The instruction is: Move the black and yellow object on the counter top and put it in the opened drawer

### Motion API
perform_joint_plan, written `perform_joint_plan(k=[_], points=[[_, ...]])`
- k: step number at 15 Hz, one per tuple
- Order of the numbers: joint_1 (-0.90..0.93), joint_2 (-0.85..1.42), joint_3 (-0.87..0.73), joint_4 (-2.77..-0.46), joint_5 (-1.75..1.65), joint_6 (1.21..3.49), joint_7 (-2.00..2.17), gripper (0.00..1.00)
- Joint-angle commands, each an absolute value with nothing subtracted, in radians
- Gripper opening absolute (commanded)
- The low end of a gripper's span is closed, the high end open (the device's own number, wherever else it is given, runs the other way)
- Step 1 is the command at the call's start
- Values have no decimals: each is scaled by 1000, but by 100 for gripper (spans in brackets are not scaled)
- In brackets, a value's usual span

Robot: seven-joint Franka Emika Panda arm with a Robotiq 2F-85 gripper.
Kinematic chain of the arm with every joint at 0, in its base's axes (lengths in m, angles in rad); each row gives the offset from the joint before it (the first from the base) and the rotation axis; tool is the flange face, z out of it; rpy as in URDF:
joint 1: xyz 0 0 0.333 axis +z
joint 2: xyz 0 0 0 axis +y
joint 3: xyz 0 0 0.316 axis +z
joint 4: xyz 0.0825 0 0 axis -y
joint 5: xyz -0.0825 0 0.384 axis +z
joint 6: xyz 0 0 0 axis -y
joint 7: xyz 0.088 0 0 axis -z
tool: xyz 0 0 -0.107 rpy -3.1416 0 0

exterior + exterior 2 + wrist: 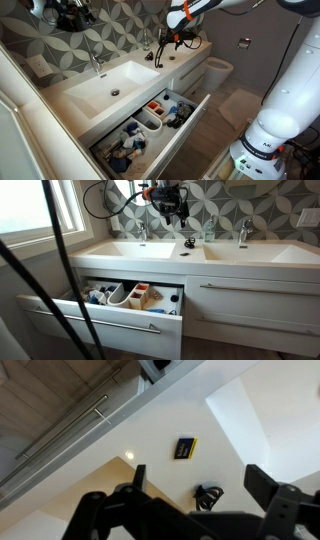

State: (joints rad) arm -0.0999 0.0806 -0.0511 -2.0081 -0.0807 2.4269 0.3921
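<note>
— Two basins (pixel 135 250) in that long white counter top (pixel 197 253), yes? What sits below it?
— The opened drawer (pixel 110 321). It is pulled out at 7 o'clock from the strip between the basins, with white divider bins (pixel 128 295) and mixed clutter inside.
— And the gripper (pixel 176 212)?
— It hangs above the counter near the tiled wall in both exterior views. In the wrist view its two fingers (pixel 139 478) stand wide apart and grip nothing.
— Where is the black and yellow object (pixel 186 448)?
— Flat on the counter top, at about 11 o'clock from the gap between the fingers in the wrist view, clear of both. It shows as a small black rectangle with a yellow edge.
— Anything near it?
— A tangle of black cord loops (pixel 208 495) at 5 o'clock from it, also on the counter. The view is clear enough to tell that they are not joined to it. In an exterior view a dark speck (pixel 189 243) lies between the basins at 5 o'clock from the gripper, probably the same item.
</note>
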Motion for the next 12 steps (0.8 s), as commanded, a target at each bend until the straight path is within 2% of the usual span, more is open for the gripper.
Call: perform_joint_plan(k=[1, 3, 12], points=[[-85, 81, -67, -2006, -77, 2424, 388, 100], [-85, 80, -67, -2006, -77, 2424, 388, 100], [-66, 389, -131, -1681, -88, 2305, 540, 100]])
